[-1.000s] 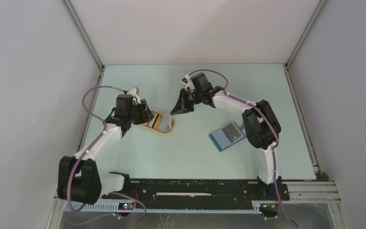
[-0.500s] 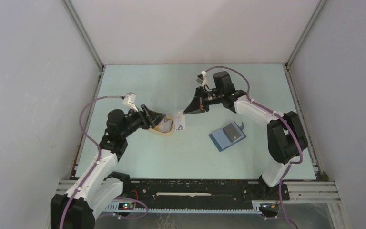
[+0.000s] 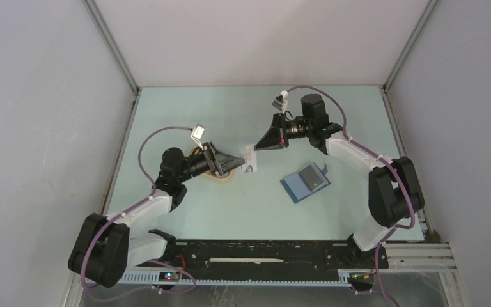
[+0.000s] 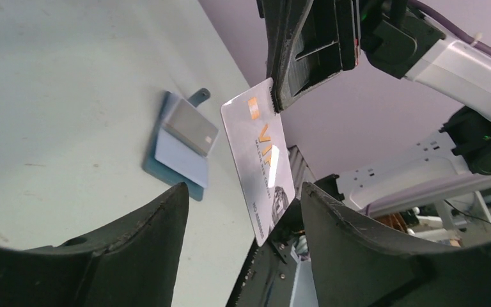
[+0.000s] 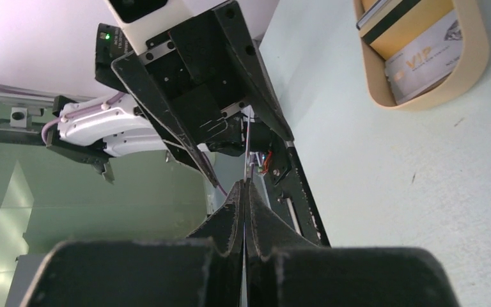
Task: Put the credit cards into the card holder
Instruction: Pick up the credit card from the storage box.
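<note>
My right gripper (image 3: 258, 146) is shut on the top edge of a silvery credit card (image 3: 249, 164) and holds it hanging in the air. In the left wrist view the card (image 4: 263, 155) hangs with its lower end between my left gripper's open fingers (image 4: 358, 243), not touched by them. My left gripper (image 3: 237, 163) points right at the card. The teal card holder (image 3: 294, 188) lies flat on the table at the right with a grey card (image 3: 311, 176) on top of it. The right wrist view shows the shut fingers (image 5: 233, 211) with the card edge-on between them.
A tan oval tray (image 5: 432, 93) with more cards (image 5: 422, 61) sits on the table behind my left gripper; in the top view the tray (image 3: 222, 179) is mostly covered by that arm. The grey side walls (image 3: 51, 128) close in the table.
My right gripper has lifted the card from the tray and carried it right. My left arm has swung from the tray to face the card, and its jaws have widened.
</note>
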Controlling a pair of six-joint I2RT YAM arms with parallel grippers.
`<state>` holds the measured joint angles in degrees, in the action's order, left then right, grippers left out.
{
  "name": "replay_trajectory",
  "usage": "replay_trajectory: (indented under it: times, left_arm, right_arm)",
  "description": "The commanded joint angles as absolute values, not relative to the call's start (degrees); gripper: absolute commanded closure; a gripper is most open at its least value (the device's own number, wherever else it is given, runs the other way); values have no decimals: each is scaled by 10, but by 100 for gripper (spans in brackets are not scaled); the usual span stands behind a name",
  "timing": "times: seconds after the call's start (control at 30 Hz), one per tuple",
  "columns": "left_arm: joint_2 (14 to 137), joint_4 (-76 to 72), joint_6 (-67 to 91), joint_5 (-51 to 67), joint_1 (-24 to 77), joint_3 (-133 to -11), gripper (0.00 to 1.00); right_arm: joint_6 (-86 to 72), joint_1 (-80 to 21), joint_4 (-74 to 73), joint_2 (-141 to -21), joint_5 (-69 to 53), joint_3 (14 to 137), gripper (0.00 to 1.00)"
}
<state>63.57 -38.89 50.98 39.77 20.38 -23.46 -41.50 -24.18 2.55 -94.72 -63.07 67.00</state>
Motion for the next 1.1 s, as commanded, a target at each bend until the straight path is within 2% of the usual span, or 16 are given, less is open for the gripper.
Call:
replay_trajectory:
  times: [0.0, 0.33, 0.5, 0.57, 0.63, 0.7, 0.8, 0.87, 1.07]
  left_arm:
    - [670, -514, 564, 439, 209, -236, 32]
    - [731, -588, 617, 484, 195, -261, 53]
    - [739, -603, 631, 504, 194, -271, 78]
    - [742, -617, 638, 510, 197, -269, 99]
    - [743, -628, 644, 508, 200, -264, 100]
    - [742, -639, 647, 499, 202, -254, 100]
    - [735, -661, 652, 475, 210, -230, 100]
    - [730, -683, 657, 444, 225, -209, 100]
    - [748, -810, 688, 309, 308, -174, 100]
  right_arm:
    - [-428, -249, 63, -921, -660, 666, 100]
    - [-416, -254, 61, -916, -674, 663, 100]
    - [-401, -255, 63, -917, -684, 660, 100]
    - [-387, -254, 65, -913, -690, 659, 100]
    - [-368, -252, 62, -907, -699, 660, 100]
    - [-335, -247, 52, -898, -712, 659, 87]
    - [-230, -229, 9, -868, -737, 660, 58]
    - [-128, -207, -61, -834, -743, 659, 43]
    - [183, -183, -289, -718, -690, 650, 12]
